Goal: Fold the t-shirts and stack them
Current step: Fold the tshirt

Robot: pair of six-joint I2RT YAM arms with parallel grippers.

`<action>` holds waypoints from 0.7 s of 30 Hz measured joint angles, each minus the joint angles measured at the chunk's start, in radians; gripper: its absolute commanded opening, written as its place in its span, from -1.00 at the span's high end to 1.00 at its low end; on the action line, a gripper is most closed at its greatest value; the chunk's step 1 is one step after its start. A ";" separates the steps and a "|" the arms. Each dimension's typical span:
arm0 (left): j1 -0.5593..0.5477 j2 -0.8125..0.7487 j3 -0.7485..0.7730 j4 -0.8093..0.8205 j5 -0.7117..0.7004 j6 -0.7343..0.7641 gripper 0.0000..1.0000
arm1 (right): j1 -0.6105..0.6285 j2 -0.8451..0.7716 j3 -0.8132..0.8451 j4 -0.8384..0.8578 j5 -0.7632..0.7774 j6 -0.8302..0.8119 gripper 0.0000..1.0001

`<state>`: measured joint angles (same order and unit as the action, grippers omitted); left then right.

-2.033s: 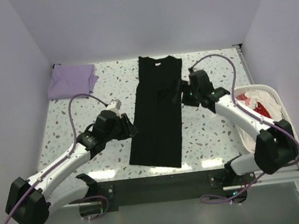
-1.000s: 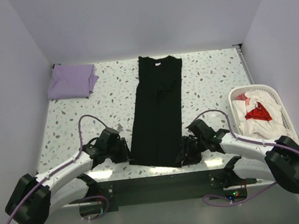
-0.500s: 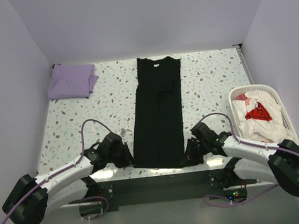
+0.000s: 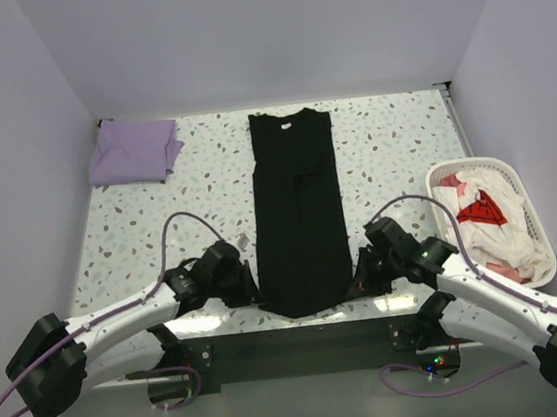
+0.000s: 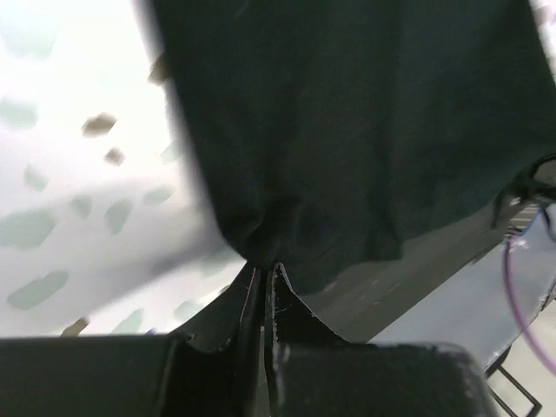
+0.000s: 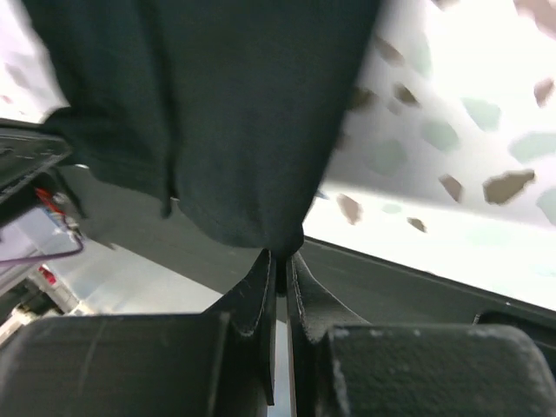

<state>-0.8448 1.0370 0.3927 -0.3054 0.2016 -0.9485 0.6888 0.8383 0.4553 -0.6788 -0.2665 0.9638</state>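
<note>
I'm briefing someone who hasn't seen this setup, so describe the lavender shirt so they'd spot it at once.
Start at the speckled table and go to its far left corner. The lavender shirt lies there in a small bundle, apart from the long black shirt down the middle and the white basket at the right edge. It is the only pale purple cloth.

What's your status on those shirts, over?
Both shut: left gripper on near-left hem corner of black t-shirt, right gripper on near-right corner. Lavender t-shirt folded, far left. Basket off to right, nothing blocking.
</note>
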 measured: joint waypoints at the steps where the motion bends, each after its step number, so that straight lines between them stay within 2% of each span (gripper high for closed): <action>1: 0.000 0.015 0.029 0.002 -0.005 0.005 1.00 | 0.000 0.011 0.030 -0.008 0.014 -0.008 1.00; 8: 0.037 0.124 0.195 0.037 -0.013 0.048 1.00 | -0.017 0.165 0.207 0.027 0.095 -0.072 1.00; 13: 0.155 0.203 0.267 0.097 -0.013 0.063 1.00 | -0.130 0.333 0.286 0.141 0.101 -0.108 1.00; 21: 0.240 0.407 0.393 0.224 -0.058 0.067 1.00 | -0.240 0.599 0.455 0.291 0.171 -0.141 1.00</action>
<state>-0.6044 1.4437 0.7856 -0.0811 0.1432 -0.8818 0.4492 1.4376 0.9100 -0.3878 -0.0956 0.8230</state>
